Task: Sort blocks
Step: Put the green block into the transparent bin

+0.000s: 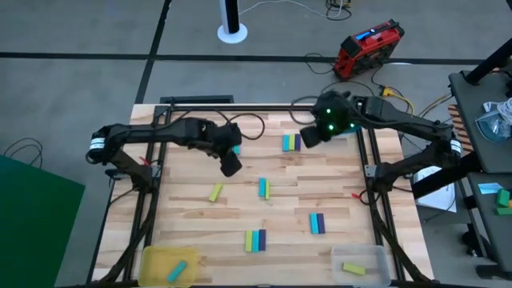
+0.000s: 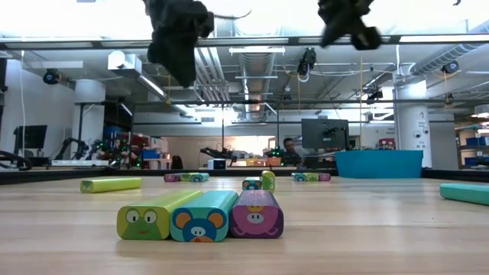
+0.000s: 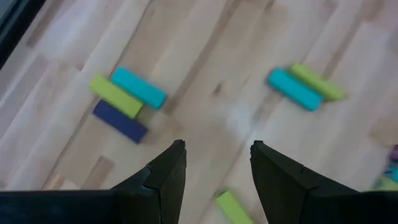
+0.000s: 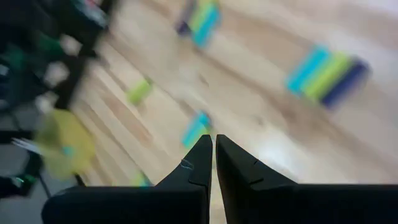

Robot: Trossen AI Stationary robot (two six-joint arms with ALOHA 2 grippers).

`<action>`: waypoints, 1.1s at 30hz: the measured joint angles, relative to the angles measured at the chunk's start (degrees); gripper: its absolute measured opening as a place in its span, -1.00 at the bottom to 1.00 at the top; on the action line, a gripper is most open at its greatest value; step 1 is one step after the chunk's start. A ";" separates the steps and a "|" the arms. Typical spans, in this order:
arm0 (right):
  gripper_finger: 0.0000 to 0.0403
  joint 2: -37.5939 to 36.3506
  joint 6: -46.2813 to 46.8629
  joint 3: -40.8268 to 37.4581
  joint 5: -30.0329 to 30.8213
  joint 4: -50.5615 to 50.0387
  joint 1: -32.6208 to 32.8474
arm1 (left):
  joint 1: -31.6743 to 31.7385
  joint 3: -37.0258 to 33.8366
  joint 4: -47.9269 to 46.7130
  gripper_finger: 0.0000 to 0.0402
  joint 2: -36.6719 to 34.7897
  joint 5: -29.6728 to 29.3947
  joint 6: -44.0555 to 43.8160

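— Low view, nearest first: trio of blocks (image 2: 200,216) side by side on the table (image 2: 367,244), end faces printed with cartoon animals (a frog on yellow-green, a mouse or bear on cyan, a pig on purple); no readable writing anywhere?

— None; farther back, lone yellow-green block (image 2: 111,184) lying flat, far blocks (image 2: 258,182) too small to sort by colour; cyan block (image 2: 466,192) cut off at the frame edge; both grippers cropped at the top, only dark masses showing.

— High view, near edge of the table?

— Yellow tray (image 1: 168,264) holding one cyan bar, clear tray (image 1: 358,259) holding one yellow-green bar; then the trio (image 1: 255,240), blue-and-purple pair (image 1: 318,223), cyan-and-green pair (image 1: 262,188), single green block (image 1: 216,192); farthest, three-colour group (image 1: 291,142).

— Left gripper (image 1: 230,165)?

— Above bare wood near the single green block, holding nothing; fingers (image 3: 168,174) clearly parted in its wrist view.

— Right gripper (image 1: 310,134)?

— Raised just beside the far three-colour group; fingers (image 4: 200,163) pressed together, empty; its wrist view badly smeared, blocks there mere streaks of colour; red case (image 1: 368,48) on the floor beyond, lettering unreadable.
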 joint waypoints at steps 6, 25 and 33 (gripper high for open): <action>-0.94 0.00 -0.76 -0.31 0.79 -14.77 0.52 | -0.36 -6.87 -0.05 -0.21 -0.11 5.21 -5.19; -0.94 0.76 -2.53 -0.94 9.15 -15.63 0.52 | -10.39 -15.02 -0.35 -0.21 -1.78 6.99 -44.82; -0.94 0.76 -2.99 -1.04 9.19 -15.46 0.49 | -10.65 -15.18 -0.37 -0.08 0.85 6.14 -46.11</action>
